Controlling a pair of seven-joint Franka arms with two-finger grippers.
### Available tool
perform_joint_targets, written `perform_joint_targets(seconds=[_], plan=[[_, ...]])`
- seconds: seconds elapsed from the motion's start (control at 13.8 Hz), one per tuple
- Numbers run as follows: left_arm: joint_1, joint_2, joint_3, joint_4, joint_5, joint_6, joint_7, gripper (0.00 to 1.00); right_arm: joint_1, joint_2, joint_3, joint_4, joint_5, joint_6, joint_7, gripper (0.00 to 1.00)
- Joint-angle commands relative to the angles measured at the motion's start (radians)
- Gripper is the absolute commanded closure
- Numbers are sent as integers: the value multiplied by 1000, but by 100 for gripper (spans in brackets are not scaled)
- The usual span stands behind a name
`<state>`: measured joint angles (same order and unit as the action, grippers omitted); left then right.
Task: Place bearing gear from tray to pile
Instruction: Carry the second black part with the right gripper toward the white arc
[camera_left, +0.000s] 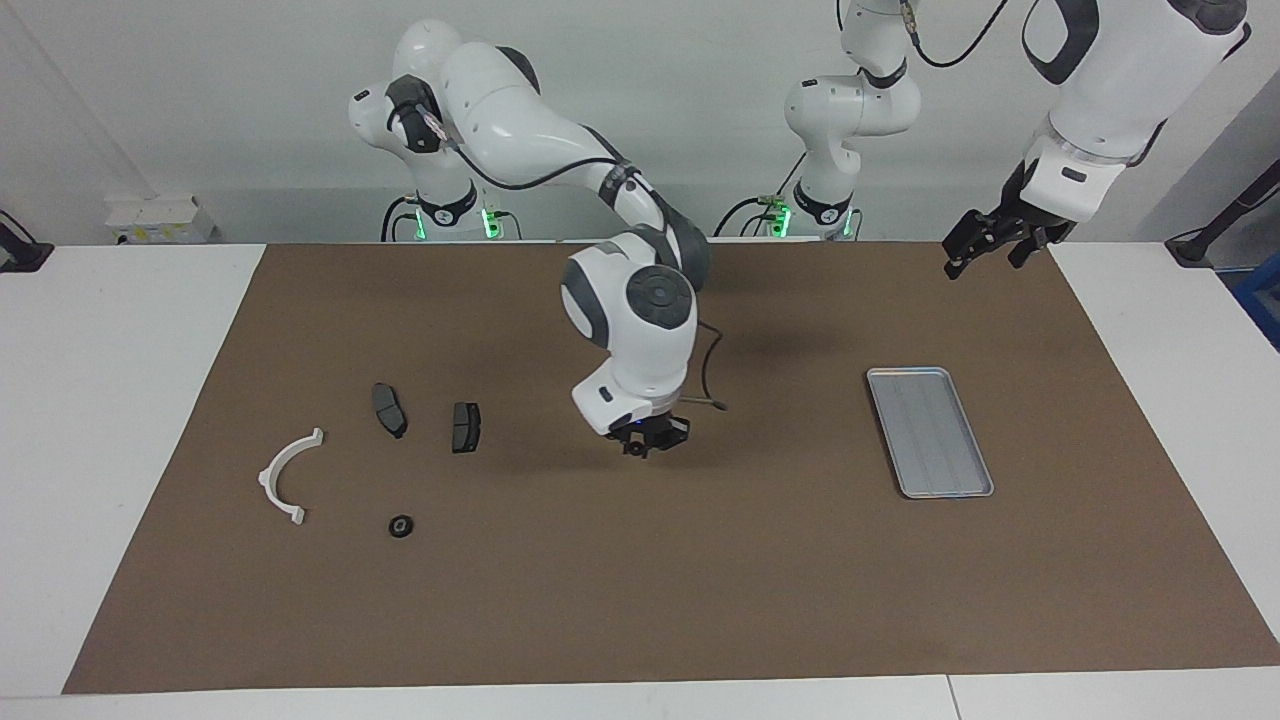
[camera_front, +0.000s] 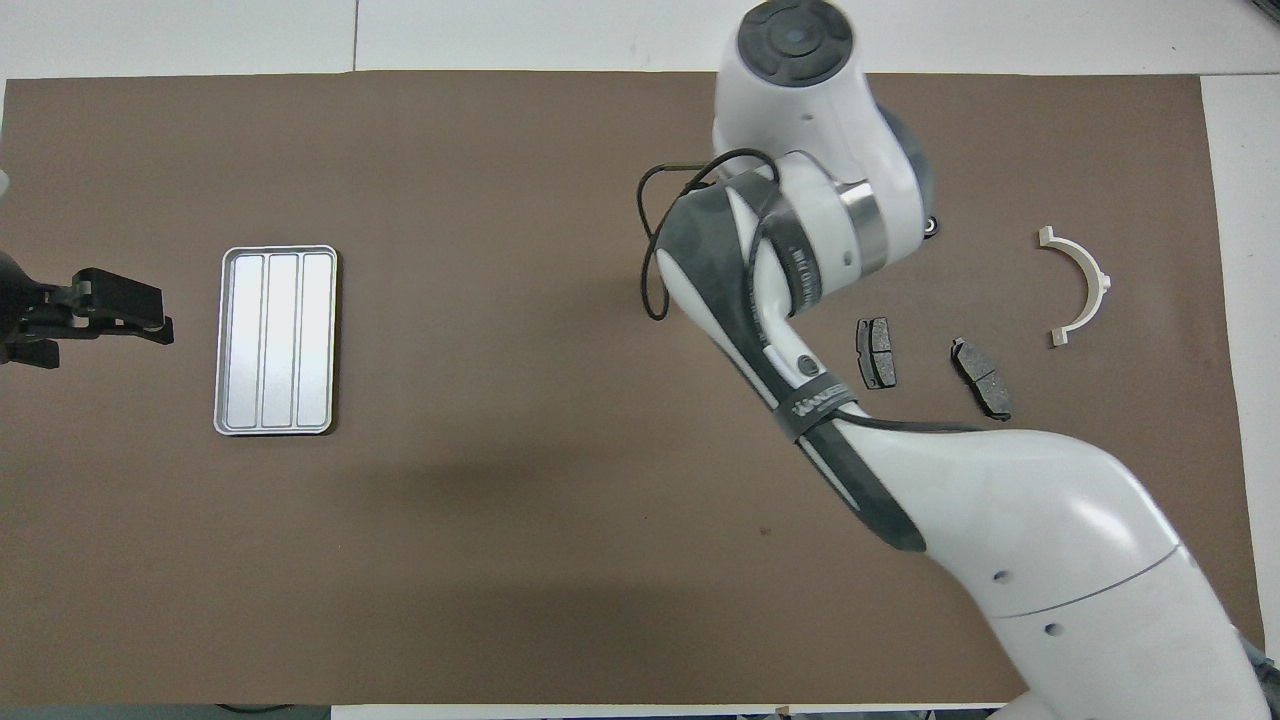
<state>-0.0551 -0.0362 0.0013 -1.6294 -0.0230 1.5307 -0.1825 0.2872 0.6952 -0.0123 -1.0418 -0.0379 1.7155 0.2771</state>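
Observation:
The bearing gear (camera_left: 401, 525), a small black ring, lies on the brown mat beside the white curved arc (camera_left: 288, 475), farther from the robots than the two dark brake pads (camera_left: 389, 409) (camera_left: 465, 426). In the overhead view only its edge (camera_front: 932, 226) shows past the right arm. The silver tray (camera_left: 930, 432) (camera_front: 276, 340) holds nothing. My right gripper (camera_left: 650, 440) hangs low over the middle of the mat, between the pile and the tray, and most likely holds something small. My left gripper (camera_left: 985, 245) (camera_front: 120, 315) is raised and open, over the mat at the left arm's end.
The brown mat (camera_left: 640, 600) covers most of the white table. The pads (camera_front: 875, 352) (camera_front: 981, 377) and the arc (camera_front: 1078, 285) lie toward the right arm's end. The right arm's elbow and a loose cable (camera_left: 712, 385) stand over the mat's middle.

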Motion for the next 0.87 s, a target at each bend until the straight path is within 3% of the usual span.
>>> perform_joint_targets(seconds=[0.0,0.51,0.8], plan=[[6,-13,-3,-10,-6,-14,6,0,-66,1,15,-88,-4,90,-131,100],[6,-13,-3,-10,-6,-14,6,0,-132,0,15,-351,0,453,-214,100],[6,-13,-3,-10,-6,-14,6,0,-126,-2,15,-360,4,463,-210,100]])
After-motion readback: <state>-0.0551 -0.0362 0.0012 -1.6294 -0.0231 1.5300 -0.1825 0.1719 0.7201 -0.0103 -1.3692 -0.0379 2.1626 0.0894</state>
